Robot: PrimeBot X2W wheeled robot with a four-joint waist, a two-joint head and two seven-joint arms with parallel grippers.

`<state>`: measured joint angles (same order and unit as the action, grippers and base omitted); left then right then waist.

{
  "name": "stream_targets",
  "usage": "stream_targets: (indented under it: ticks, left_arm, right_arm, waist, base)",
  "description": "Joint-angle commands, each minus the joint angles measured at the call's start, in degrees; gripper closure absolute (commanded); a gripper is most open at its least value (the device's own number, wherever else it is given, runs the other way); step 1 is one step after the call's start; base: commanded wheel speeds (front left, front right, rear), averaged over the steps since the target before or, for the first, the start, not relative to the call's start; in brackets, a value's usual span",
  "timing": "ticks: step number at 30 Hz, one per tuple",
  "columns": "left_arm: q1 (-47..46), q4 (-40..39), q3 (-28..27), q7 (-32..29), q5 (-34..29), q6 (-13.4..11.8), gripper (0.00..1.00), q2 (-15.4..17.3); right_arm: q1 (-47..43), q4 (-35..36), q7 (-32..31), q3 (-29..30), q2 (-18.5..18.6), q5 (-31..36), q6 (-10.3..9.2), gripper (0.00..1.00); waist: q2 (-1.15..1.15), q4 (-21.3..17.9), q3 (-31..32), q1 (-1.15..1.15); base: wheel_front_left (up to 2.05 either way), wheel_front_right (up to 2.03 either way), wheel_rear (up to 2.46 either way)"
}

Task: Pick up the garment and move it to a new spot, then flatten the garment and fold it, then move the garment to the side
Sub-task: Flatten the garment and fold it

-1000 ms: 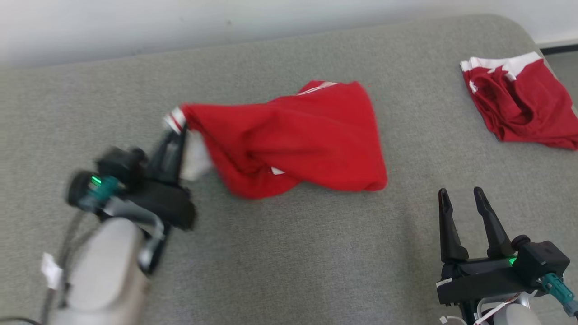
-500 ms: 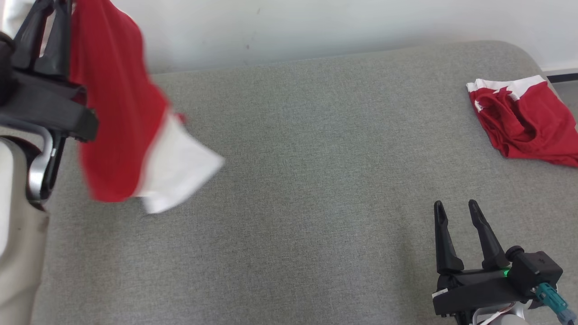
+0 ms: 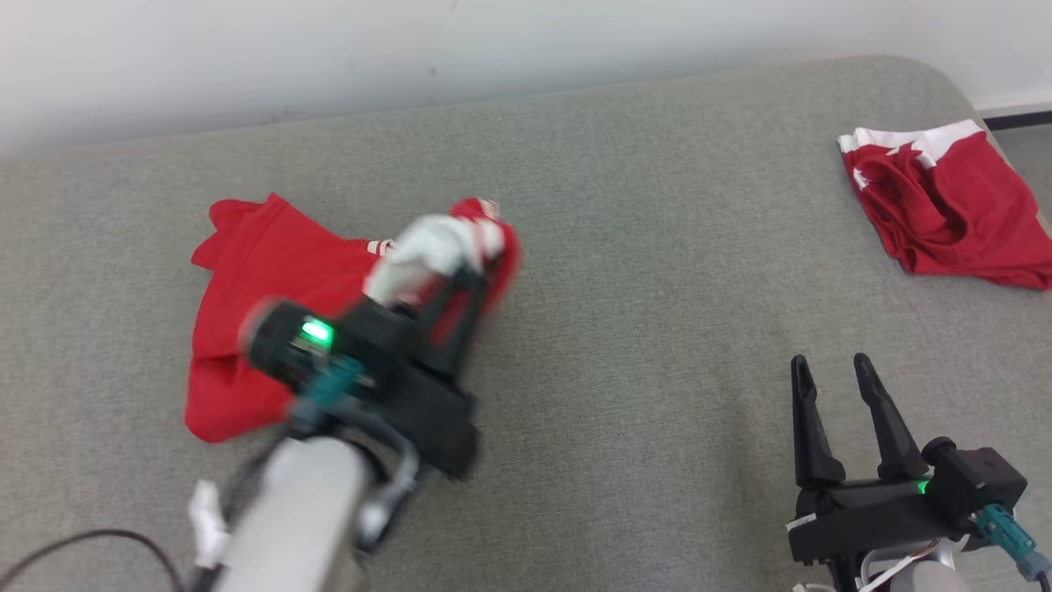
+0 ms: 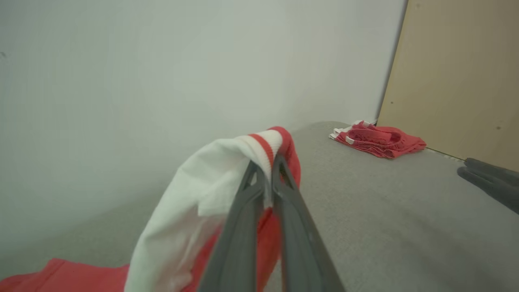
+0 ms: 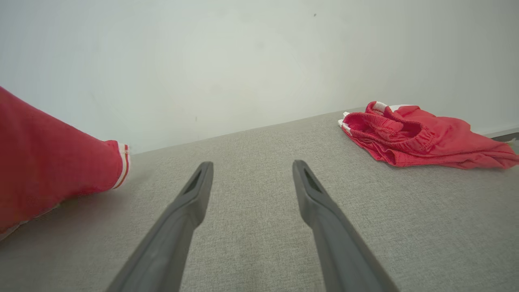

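Note:
The garment is red with white panels and striped trim. Most of it lies crumpled on the left of the grey padded surface. My left gripper is shut on its white and striped edge, holding that part a little above the pad. Part of the same red cloth appears at the left of the right wrist view. At the lower right my right gripper stands open with nothing between its fingers.
A second red and white garment lies bunched at the far right corner of the pad; it also appears as a red bundle and a red heap. A white wall runs behind. A tan panel stands beyond the right end.
My left gripper swung the garment up high to the left, then brought it down; the cloth now lies left of centre instead of mid-pad. The head camera shifted. My right gripper stayed put.

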<state>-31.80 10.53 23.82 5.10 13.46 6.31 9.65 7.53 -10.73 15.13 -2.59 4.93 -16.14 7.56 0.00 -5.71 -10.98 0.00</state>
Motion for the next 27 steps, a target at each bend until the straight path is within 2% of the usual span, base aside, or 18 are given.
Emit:
stream_targets:
  ticks: [1,7,12,13,14,20,23,27]
  left_arm:
    - [0.82,1.11,1.90,0.89,-0.02,0.18,1.00,-1.49]
    - [0.81,6.63,12.66,2.69,0.32,0.90,1.00,-5.62]
    - [-0.37,12.88,19.62,4.61,2.57,1.00,1.00,-6.62]
    - [-0.52,14.20,21.18,4.87,2.64,1.00,0.38,-6.68]
    - [-0.66,14.70,22.32,5.44,3.63,1.02,0.00,-6.77]
    - [-2.69,16.05,25.72,8.17,8.35,-1.42,0.00,-6.71]
    - [-3.85,16.29,23.90,9.19,9.50,-3.25,0.00,-6.69]
    - [-2.74,14.57,17.88,10.04,10.05,-6.62,0.00,-3.53]
  right_arm:
    - [0.65,0.01,-0.01,0.18,0.41,-0.22,-0.17,0.00]
    - [1.55,0.00,-0.01,1.02,0.43,-0.27,-0.17,0.00]
    - [1.88,0.11,-0.01,1.73,0.06,-0.25,-0.17,0.00]
    - [1.89,0.15,-0.01,1.85,-0.03,-0.22,-0.17,0.00]
    - [1.91,0.10,-0.01,1.97,-0.05,-0.27,-0.17,0.00]
    - [1.08,-0.06,-0.01,3.06,-0.01,-0.01,-0.17,0.00]
    - [0.39,0.02,-0.01,3.38,0.06,0.48,-0.17,0.00]
    - [-1.03,0.09,-0.01,3.48,0.18,0.88,-0.17,0.00]
  waist:
    - [0.00,-0.68,-0.49,0.00]
    - [0.00,-2.74,-1.61,0.00]
    - [0.00,-4.47,-2.68,0.00]
    - [0.00,-4.71,-2.80,0.00]
    - [0.00,-4.89,-2.84,0.00]
    - [0.00,-4.20,-1.83,0.00]
    - [0.00,-2.81,-0.53,0.00]
    - [0.00,-0.10,1.77,0.00]
  base:
    - [0.00,0.00,0.00]
    - [0.00,0.00,0.00]
    - [0.00,0.00,0.00]
    - [0.00,0.00,0.00]
    - [0.00,0.00,0.00]
    - [0.00,0.00,0.00]
    - [0.00,0.00,0.00]
    - [0.00,0.00,0.00]
